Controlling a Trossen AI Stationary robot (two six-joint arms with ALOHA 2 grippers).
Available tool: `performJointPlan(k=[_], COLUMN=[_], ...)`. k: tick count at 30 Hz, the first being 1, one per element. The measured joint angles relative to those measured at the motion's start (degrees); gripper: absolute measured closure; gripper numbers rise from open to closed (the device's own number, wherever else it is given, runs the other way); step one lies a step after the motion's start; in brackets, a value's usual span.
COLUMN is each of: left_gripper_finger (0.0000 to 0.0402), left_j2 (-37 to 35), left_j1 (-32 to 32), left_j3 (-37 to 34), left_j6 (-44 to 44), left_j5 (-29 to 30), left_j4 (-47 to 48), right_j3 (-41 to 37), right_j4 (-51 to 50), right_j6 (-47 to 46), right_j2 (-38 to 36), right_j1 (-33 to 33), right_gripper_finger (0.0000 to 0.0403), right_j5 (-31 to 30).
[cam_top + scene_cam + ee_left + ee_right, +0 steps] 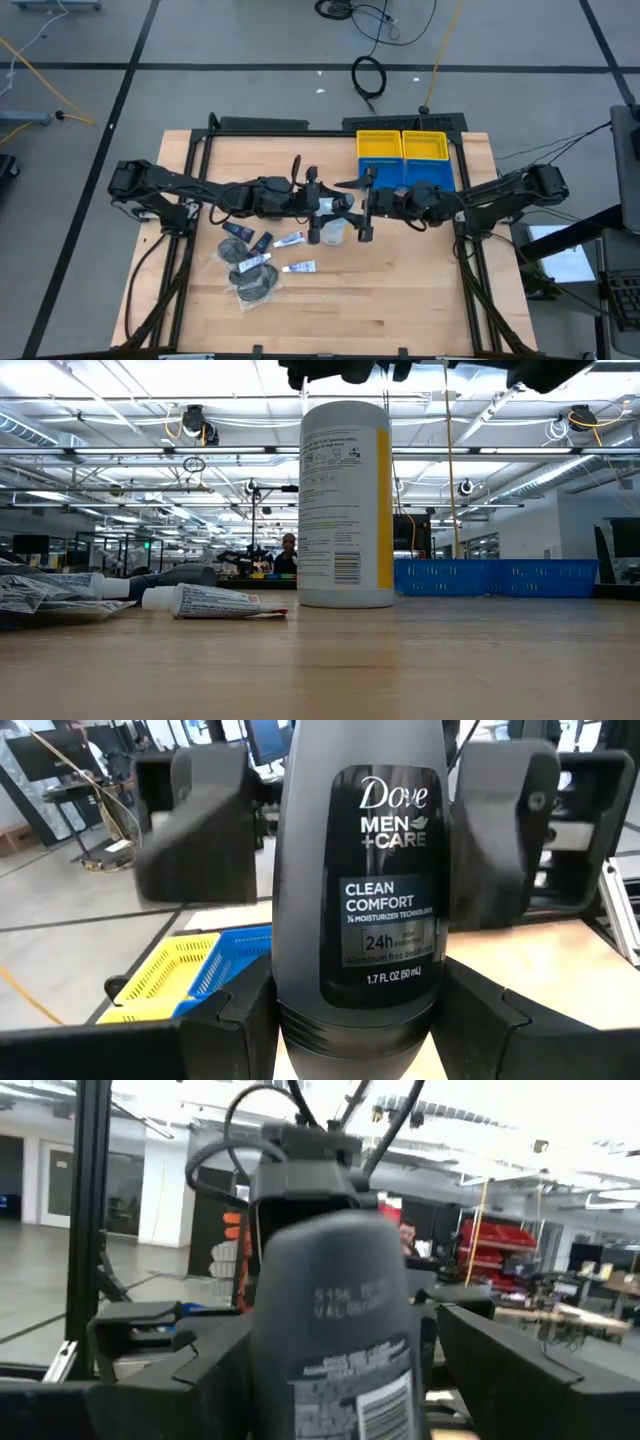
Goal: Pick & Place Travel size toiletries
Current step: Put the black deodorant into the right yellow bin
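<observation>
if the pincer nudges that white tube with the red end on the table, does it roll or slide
The white tube lies flat on its side on the wooden table, and its red end looks crimped flat, so it would probably slide or pivot rather than roll. It looks small and probably light, so a slight nudge may shift it. Its body likely dents under a squeeze.

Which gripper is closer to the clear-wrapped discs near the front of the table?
Left. In the high view, the left gripper is over mid-table, diagonally behind the wrapped discs. The right gripper faces it from farther away, toward the blue bin.
</observation>
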State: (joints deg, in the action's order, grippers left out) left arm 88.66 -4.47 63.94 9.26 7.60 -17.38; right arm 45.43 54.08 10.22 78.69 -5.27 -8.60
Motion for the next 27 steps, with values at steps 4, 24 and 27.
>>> performJointPlan(k=[4, 24, 27], left_gripper_finger=[0.0210, 0.0154, 0.0153], left_j2=[0.0, 0.0, 0.0], left_j1=[0.0, -0.1, -0.2], left_j3=[0.0, -0.1, -0.1], left_j6=[0.0, 0.9, 2.5], left_j5=[0.1, 2.3, 2.6], left_j4=[0.3, 1.1, 2.2], right_j3=[0.0, 0.0, 0.0], right_j4=[-1.4, -4.5, -6.2], right_j6=[-1.8, -1.9, -1.8], right_j2=[0.0, -0.1, -0.8], right_j1=[0.2, 0.3, 0.3], right_gripper_finger=[0.0166, 0.0213, 0.0213], right_j5=[0.5, 5.7, 5.7])
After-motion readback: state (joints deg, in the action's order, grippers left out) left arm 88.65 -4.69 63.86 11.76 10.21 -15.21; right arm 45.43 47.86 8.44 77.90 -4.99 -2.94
